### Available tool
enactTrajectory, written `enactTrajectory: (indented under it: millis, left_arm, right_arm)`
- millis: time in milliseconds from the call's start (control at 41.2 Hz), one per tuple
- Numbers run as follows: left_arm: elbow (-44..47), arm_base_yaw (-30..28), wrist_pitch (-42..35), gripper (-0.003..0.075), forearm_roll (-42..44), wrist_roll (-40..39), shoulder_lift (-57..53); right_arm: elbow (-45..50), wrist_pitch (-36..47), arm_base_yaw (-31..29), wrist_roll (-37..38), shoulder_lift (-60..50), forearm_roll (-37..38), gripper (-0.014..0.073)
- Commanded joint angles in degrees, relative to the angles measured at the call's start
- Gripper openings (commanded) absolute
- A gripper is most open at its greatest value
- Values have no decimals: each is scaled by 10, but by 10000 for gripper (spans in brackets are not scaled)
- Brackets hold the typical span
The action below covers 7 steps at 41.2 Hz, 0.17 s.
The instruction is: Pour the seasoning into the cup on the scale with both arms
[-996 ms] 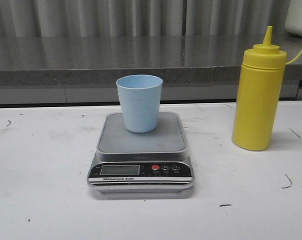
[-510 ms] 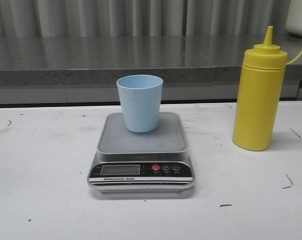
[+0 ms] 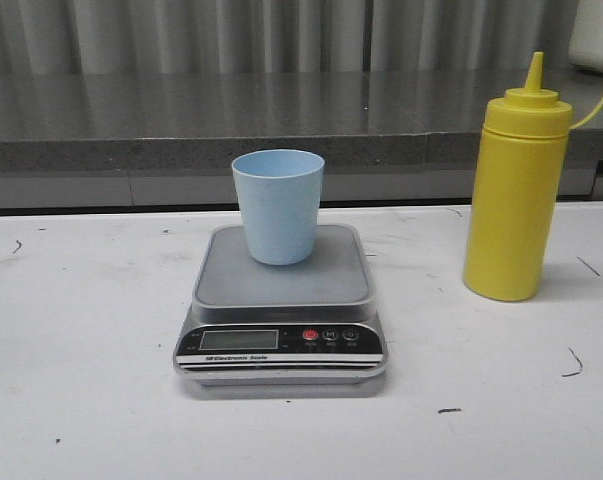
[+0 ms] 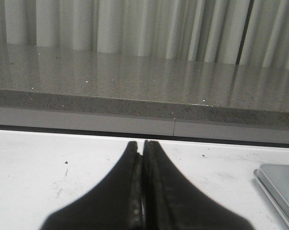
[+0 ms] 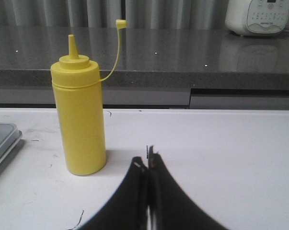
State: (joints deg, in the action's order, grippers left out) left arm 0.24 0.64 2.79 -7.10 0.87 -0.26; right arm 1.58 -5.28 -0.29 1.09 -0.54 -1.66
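Note:
The pale blue cup stands upright on the steel platform of the silver-grey scale at the table's middle. The yellow seasoning bottle stands upright on the table to the right of the scale, nozzle uncapped, cap strap trailing right. It also shows in the right wrist view. Neither gripper shows in the front view. My left gripper is shut and empty over bare table, with a corner of the scale off to one side. My right gripper is shut and empty, a short way from the bottle.
A grey stone counter runs along the back behind the white table, with a curtain behind it. A white appliance sits on the counter at the far right.

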Motion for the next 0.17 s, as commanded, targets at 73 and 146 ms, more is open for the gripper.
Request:
enactTrajectory:
  millis: [73, 146]
  left_arm:
    - [14, -1, -42, -20, -3, -4, -10]
    - [14, -1, -42, -20, -3, -4, -10]
  right_arm:
    - [-4, 48, 0, -3, -10, -1, -117]
    - [-4, 48, 0, -3, -10, -1, -117]
